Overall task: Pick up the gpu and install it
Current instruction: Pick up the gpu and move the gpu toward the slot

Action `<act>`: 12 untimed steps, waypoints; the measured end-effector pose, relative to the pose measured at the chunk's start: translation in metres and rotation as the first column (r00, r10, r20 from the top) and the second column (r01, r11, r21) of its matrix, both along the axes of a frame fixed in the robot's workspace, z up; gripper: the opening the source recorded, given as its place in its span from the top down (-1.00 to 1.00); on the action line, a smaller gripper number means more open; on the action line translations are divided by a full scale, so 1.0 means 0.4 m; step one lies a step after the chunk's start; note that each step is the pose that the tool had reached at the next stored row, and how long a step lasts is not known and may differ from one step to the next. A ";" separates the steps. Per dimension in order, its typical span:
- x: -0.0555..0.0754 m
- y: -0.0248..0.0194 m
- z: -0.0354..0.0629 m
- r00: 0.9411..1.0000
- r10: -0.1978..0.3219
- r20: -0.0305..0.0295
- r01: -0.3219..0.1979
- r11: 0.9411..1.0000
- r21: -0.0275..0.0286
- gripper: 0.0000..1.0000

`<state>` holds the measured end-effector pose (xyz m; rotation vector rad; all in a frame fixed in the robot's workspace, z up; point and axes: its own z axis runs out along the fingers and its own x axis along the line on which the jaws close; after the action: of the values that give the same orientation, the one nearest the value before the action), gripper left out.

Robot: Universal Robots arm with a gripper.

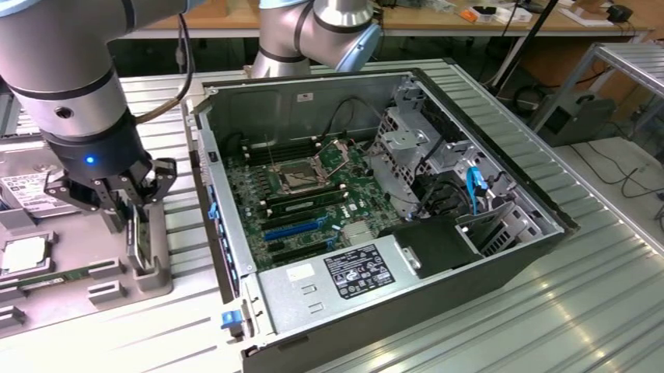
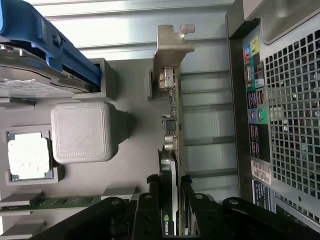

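The gpu (image 1: 135, 233) (image 2: 170, 130) is a thin dark card seen edge-on, with small silvery parts along it and a silvery-tan metal bracket (image 2: 171, 42) at one end. It stands on edge in a grey holder tray (image 1: 155, 281) (image 2: 130, 165) on the counter (image 1: 581, 311), beside the open computer case (image 1: 415, 311) (image 2: 280, 100). Its long axis runs parallel to the case's ported rear panel, bracket end away from the claw (image 1: 133, 206) (image 2: 169, 200). The claw's black fingers (image 2: 148, 210) press both faces, gripping the card. A green Nvidia eye mark (image 2: 165, 225) shows near them.
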<state>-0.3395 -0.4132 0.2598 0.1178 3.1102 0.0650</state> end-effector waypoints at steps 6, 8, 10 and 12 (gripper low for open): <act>0.000 0.000 0.026 1.000 0.000 0.000 0.000 1.000 0.000 0.45; 0.000 0.000 0.035 1.000 0.000 0.000 0.000 1.000 0.000 0.45; 0.000 0.000 0.036 1.000 0.000 0.000 0.000 1.000 0.000 0.45; 0.000 0.000 0.036 1.000 0.000 0.000 0.000 1.000 0.000 0.45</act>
<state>-0.3395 -0.4132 0.2743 0.1178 3.1101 0.0651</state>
